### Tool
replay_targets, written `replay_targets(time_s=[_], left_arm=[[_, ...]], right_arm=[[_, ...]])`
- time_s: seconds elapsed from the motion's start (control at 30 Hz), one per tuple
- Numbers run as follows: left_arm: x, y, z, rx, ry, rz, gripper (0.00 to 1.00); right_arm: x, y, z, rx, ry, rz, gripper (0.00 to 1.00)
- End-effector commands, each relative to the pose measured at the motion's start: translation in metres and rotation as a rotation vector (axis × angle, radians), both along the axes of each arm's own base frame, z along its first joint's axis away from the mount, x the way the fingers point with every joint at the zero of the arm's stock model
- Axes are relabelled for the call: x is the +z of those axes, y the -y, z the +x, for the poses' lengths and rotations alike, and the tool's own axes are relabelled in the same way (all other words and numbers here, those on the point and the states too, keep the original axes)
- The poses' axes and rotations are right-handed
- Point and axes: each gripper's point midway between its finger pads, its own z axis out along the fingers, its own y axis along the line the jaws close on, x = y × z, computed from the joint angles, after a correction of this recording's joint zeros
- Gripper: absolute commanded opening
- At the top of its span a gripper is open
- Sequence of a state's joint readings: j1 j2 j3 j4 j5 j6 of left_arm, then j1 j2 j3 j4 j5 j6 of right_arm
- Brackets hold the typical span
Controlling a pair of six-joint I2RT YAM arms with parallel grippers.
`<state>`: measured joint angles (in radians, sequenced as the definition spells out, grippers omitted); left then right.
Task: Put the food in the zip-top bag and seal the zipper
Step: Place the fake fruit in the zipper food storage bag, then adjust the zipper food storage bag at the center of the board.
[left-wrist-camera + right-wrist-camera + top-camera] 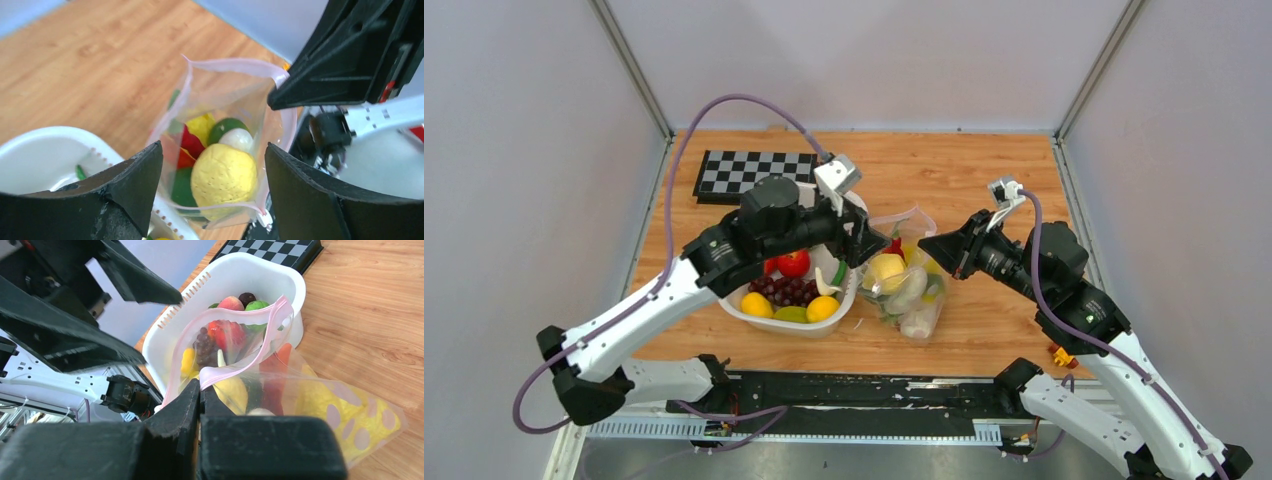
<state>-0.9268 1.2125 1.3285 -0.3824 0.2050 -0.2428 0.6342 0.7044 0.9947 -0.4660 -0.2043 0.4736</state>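
Right gripper [200,392] pinching zip-top bag [305,397] rim, left gripper [214,150] spread above

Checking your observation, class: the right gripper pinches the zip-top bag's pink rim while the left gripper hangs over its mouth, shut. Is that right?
No: the left gripper is open over the zip-top bag, as the left wrist view shows. The rest holds.

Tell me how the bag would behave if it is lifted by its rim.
Probably floppy: the bag is thin, crinkled film, and its rim bends where the right fingers pinch it. It would likely sag at the bottom under the food piled inside. Its mouth is open, so things may spill if it tilts.
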Motion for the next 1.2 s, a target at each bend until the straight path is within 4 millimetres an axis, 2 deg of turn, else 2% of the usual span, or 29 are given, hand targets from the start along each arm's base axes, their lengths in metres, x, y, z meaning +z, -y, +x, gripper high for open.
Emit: replay_targets(time_s=[0.0,0.07,0.13,0.27,0.33,0.43,0.57,0.77,0.87,1.0,1.07,1.17], left_arm=[[0.016,-0.032,0.026,0.230,0.075,-0.051,0.84],[-0.005,-0.042,0.032,0.288,0.051,0.031,0.84],[-0.026,-0.044,0.031,0.293,0.001,0.099,0.85],[-0.062,-0.033,0.021,0.261,-0.121,0.104,0.87],[-0.065,-0.023,0.016,0.222,-0.144,0.059,0.86],[-0.065,-0.016,0.017,0.207,-0.164,0.037,0.74],[-0.052,-0.011,0.018,0.200,-0.156,-0.014,0.47],[-0.001,0.006,0.006,0.084,-0.112,-0.145,0.00],[0.020,0.010,-0.002,0.023,-0.100,-0.185,0.00],[0.042,0.000,-0.005,0.049,-0.076,-0.244,0.00],[0.040,-0.007,0.003,0.110,-0.062,-0.239,0.00],[0.013,-0.010,0.016,0.186,-0.097,-0.161,0.00]], right_arm=[[0.035,-0.003,-0.004,0.033,0.118,0.066,0.00],[0.035,-0.003,-0.004,0.034,0.120,0.064,0.00],[0.035,-0.003,-0.004,0.034,0.118,0.064,0.00],[0.032,-0.004,-0.004,0.035,0.110,0.066,0.00],[0.031,-0.004,-0.004,0.038,0.104,0.071,0.00],[0.031,-0.004,-0.005,0.037,0.105,0.074,0.00],[0.032,0.000,-0.007,0.026,0.110,0.065,0.00],[0.016,0.003,0.002,-0.021,0.058,0.027,0.00],[0.011,0.007,0.008,-0.062,0.029,0.017,0.00],[0.022,0.034,0.017,-0.253,-0.034,0.079,0.00],[0.029,0.043,0.018,-0.289,-0.002,0.070,0.01],[0.007,0.064,0.028,-0.405,-0.071,-0.079,0.01]])
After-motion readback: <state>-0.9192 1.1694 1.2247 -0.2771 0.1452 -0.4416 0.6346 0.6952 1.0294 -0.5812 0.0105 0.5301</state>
